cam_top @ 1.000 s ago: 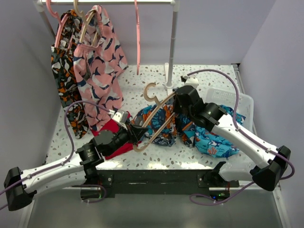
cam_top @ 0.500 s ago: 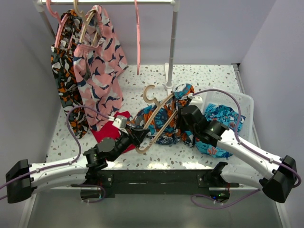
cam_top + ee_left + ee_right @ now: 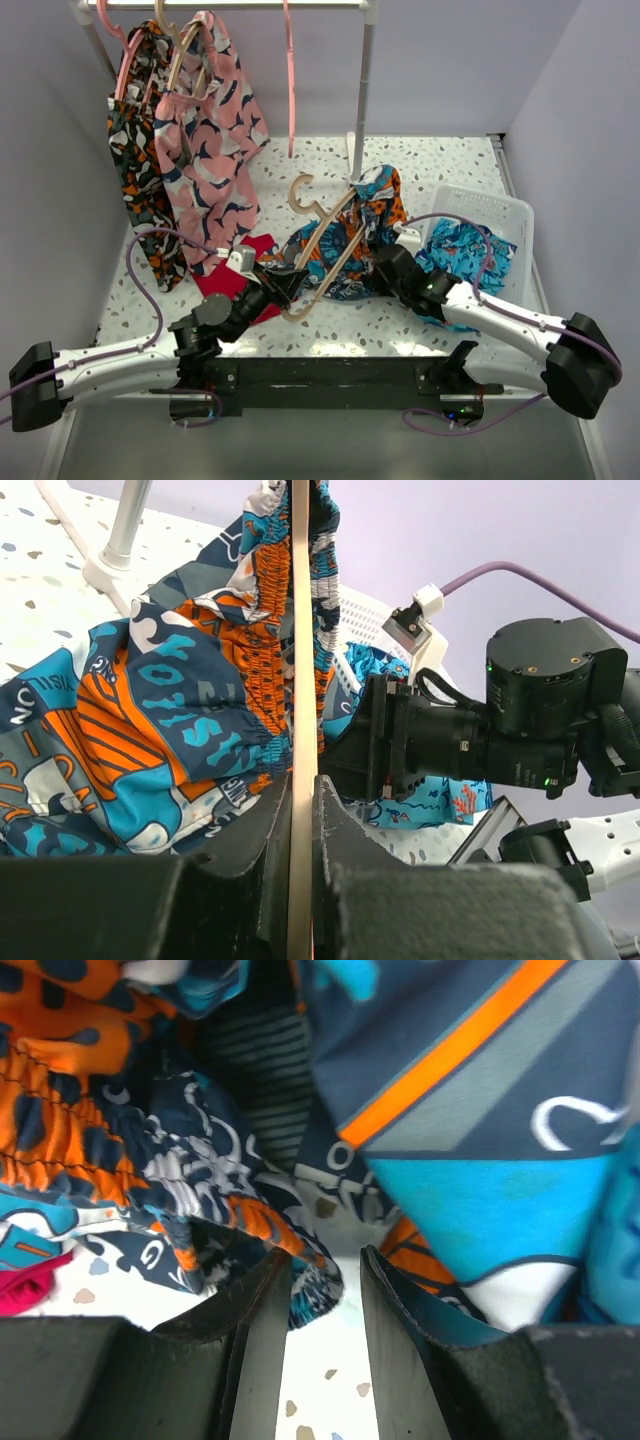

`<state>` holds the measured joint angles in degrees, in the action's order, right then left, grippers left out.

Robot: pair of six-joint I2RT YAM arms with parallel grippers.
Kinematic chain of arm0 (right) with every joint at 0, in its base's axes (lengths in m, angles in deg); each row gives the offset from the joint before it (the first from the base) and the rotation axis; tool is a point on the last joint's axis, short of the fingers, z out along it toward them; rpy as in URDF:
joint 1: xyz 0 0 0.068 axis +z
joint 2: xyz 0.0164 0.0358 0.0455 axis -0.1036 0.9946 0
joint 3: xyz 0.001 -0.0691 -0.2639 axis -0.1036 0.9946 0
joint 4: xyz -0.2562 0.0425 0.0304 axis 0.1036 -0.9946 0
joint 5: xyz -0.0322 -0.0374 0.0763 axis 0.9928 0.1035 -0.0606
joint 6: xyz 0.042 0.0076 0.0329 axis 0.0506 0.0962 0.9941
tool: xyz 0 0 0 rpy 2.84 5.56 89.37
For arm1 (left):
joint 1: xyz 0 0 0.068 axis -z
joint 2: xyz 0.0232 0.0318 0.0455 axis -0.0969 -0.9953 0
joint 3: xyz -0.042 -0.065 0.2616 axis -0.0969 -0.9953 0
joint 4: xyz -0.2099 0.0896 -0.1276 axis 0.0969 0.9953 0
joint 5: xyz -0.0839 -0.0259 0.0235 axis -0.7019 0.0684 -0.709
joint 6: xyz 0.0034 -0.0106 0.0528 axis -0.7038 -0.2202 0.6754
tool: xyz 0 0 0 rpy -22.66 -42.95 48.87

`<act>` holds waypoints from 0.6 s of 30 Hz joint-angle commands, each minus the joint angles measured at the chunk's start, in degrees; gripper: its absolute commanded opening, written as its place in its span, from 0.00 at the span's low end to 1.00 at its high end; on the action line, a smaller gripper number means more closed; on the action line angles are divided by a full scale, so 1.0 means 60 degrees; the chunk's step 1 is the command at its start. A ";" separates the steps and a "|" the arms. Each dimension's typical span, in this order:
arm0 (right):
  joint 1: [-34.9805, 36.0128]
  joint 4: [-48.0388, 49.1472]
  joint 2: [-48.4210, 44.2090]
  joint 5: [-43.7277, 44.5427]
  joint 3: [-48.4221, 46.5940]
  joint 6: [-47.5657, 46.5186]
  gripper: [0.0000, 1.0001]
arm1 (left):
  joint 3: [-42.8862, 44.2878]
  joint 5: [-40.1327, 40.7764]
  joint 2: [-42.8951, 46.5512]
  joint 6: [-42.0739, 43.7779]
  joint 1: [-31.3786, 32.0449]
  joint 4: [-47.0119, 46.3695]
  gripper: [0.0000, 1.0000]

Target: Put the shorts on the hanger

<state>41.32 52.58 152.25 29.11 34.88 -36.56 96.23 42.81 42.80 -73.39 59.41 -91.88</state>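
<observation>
The tan hanger (image 3: 318, 283) is tilted, its hook up at the far side. My left gripper (image 3: 285, 280) is shut on its near shoulder arm, which stands edge-on between the jaws in the left wrist view (image 3: 300, 630). The shorts (image 3: 375, 205), printed teal, orange, navy and white, are bunched around the hanger's upper part and hang down to the table; they also show in the left wrist view (image 3: 170, 690). My right gripper (image 3: 385, 262) is low beside the shorts' right side and open. In the right wrist view a hem of the shorts (image 3: 150, 1110) lies at the tip of the gripper (image 3: 325, 1270).
A white basket (image 3: 505, 215) at the right holds lighter turquoise shorts (image 3: 465, 245). A red cloth (image 3: 250, 255) lies beside my left gripper. A rack pole (image 3: 362, 100) stands behind. Pink shorts (image 3: 215, 130), dark orange-print shorts (image 3: 135, 150) and a pink hanger (image 3: 289, 80) hang from the rail.
My right arm has drawn back toward the near edge and dropped low beside the shorts. The hanger's hook has shifted left and up, and the shorts' top now stands higher.
</observation>
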 commanded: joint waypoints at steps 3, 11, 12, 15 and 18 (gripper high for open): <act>0.0457 0.1315 0.0329 0.0216 0.0306 0.0748 0.35 | 0.0001 0.0526 0.0175 -0.0222 0.0055 -0.1200 0.00; 0.3028 0.0515 -0.0315 0.3065 0.0149 0.2373 0.00 | -0.0336 0.0979 -0.0263 -0.0589 0.0128 -0.3232 0.00; 0.3412 -0.0025 -0.0316 0.3436 0.0001 0.2869 0.00 | -0.0351 0.1053 -0.0394 -0.0604 0.0158 -0.3454 0.00; 0.4761 -0.0571 -0.0039 0.4419 -0.0439 0.3588 0.00 | -0.0322 0.1375 -0.0878 -0.0619 0.0260 -0.4319 0.00; 0.5816 -0.1097 0.0737 0.4889 -0.1068 0.4131 0.00 | -0.0132 0.1872 -0.1477 -0.0575 0.0480 -0.4759 0.00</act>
<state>70.19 52.14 152.60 48.46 33.55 -20.06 93.43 46.88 36.27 -76.39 61.13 -105.02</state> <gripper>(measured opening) 0.015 0.126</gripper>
